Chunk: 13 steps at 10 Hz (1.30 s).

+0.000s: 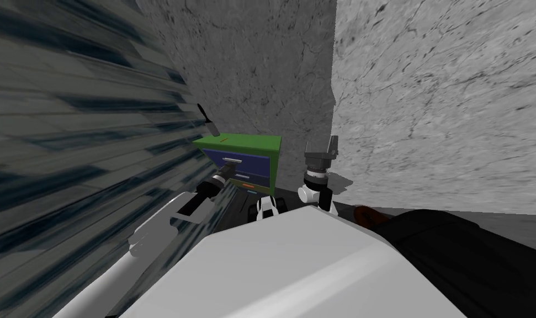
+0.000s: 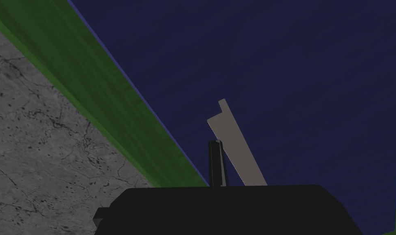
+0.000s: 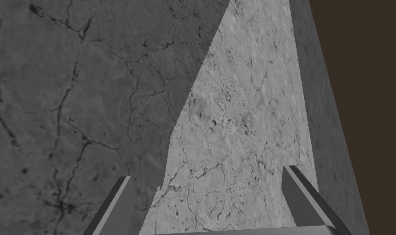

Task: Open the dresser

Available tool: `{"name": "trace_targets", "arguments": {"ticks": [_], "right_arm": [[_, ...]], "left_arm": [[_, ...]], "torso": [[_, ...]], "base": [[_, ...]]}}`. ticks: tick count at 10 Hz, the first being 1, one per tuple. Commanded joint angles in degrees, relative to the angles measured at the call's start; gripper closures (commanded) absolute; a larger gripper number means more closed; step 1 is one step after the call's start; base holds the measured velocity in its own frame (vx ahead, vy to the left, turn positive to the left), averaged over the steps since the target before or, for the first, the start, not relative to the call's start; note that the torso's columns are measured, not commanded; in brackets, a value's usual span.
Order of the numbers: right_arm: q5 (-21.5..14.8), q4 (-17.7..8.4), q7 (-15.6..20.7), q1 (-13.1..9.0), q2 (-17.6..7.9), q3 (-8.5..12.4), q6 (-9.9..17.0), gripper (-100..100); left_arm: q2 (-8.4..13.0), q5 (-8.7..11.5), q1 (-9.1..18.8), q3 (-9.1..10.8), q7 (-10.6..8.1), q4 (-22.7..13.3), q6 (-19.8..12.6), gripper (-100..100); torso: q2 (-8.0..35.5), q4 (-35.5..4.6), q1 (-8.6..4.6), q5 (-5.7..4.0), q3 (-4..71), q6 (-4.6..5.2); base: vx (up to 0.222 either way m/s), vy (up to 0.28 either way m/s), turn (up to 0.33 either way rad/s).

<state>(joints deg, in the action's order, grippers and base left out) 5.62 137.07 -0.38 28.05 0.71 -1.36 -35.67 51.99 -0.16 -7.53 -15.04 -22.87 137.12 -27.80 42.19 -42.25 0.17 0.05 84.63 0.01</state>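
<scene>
A green dresser (image 1: 244,142) with dark blue drawer fronts stands low against the grey wall. Its top drawer (image 1: 244,163) carries a pale grey bar handle (image 1: 232,161). My left gripper (image 1: 226,170) reaches to that handle. In the left wrist view the fingers (image 2: 216,163) stand pressed together as one thin dark blade, shut, with the handle (image 2: 235,147) lying right beside them against the blue drawer front (image 2: 274,61). I see nothing between the fingers. My right gripper (image 1: 323,148) is raised to the dresser's right, and its fingers (image 3: 119,204) stand wide apart, open and empty.
A small dark-handled tool (image 1: 207,121) leans at the dresser top's far left corner. A second drawer (image 1: 253,178) sits below the first. Grey marbled walls (image 1: 426,110) close in behind and to the right. A black mass (image 1: 460,248) with a brown round thing (image 1: 363,214) lies at my right.
</scene>
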Motion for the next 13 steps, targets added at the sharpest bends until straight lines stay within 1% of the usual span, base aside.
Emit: {"name": "trace_targets", "arguments": {"ticks": [1, 2, 3, 5, 6, 7, 9, 10, 11, 12, 13], "right_arm": [[0.0, 0.0, 0.0, 0.0, 0.0, 0.0, 0.0, 0], [0.0, 0.0, 0.0, 0.0, 0.0, 0.0, 0.0, 0], [0.0, 0.0, 0.0, 0.0, 0.0, 0.0, 0.0, 0], [0.0, 0.0, 0.0, 0.0, 0.0, 0.0, 0.0, 0], [0.0, 0.0, 0.0, 0.0, 0.0, 0.0, 0.0, 0], [0.0, 0.0, 0.0, 0.0, 0.0, 0.0, 0.0, 0], [0.0, 0.0, 0.0, 0.0, 0.0, 0.0, 0.0, 0], [0.0, 0.0, 0.0, 0.0, 0.0, 0.0, 0.0, 0], [0.0, 0.0, 0.0, 0.0, 0.0, 0.0, 0.0, 0], [0.0, 0.0, 0.0, 0.0, 0.0, 0.0, 0.0, 0], [0.0, 0.0, 0.0, 0.0, 0.0, 0.0, 0.0, 0]], "left_arm": [[-0.5, 0.0, 0.3, -0.10, 0.33, -1.1, 0.8, -100], [-0.2, 0.0, 0.1, -0.04, 0.16, -0.4, 0.3, -100], [0.1, 0.9, 1.0, 1.02, -0.08, -2.6, 0.7, -100], [0.5, 2.0, 2.2, 2.33, -0.43, -5.1, 1.1, -100], [0.1, 1.5, 2.3, 1.50, -0.18, -4.9, 1.1, -100], [0.2, 1.1, 1.3, 1.28, -0.15, -3.1, 0.8, 100], [-0.2, 0.2, 0.3, 0.23, 0.13, -1.0, 0.5, 100], [-0.1, 0.4, 0.2, 0.66, 0.06, -1.9, 1.1, 100], [-0.1, 0.3, 0.1, 0.65, 0.06, -1.8, 1.2, -100], [-0.1, 0.3, 0.1, 0.65, 0.06, -1.8, 1.2, -100], [-0.1, 0.3, 0.1, 0.65, 0.06, -1.8, 1.2, 100]], "torso": [[0.0, 0.0, -0.17, -0.04, 0.0, 0.02], [-0.1, 0.0, 0.00, -0.02, 0.0, 0.01], [0.1, 0.0, -0.17, -0.04, 0.0, -0.02], [0.2, -0.1, -0.43, -0.14, -0.1, -0.01], [0.2, -0.1, -0.34, -0.11, -0.1, -0.01], [0.1, 0.0, -0.12, -0.05, -0.1, -0.05], [0.0, 0.0, 0.03, 0.01, 0.0, -0.02], [0.0, 0.0, -0.06, -0.02, 0.0, -0.01], [0.1, 0.0, -0.21, -0.06, -0.1, 0.02], [0.1, 0.0, -0.27, -0.09, -0.1, 0.00], [0.1, 0.0, -0.25, -0.08, -0.1, -0.01]], "base": [[0.047, 0.090, -0.067], [0.030, 0.061, -0.023], [-0.012, -0.010, -0.168], [-0.023, -0.044, -0.171], [-0.010, -0.024, -0.037], [0.004, 0.013, 0.177], [0.018, 0.034, 0.147], [0.008, 0.019, 0.020], [0.002, 0.005, -0.004], [0.000, 0.000, 0.000], [0.000, 0.000, 0.000]]}}
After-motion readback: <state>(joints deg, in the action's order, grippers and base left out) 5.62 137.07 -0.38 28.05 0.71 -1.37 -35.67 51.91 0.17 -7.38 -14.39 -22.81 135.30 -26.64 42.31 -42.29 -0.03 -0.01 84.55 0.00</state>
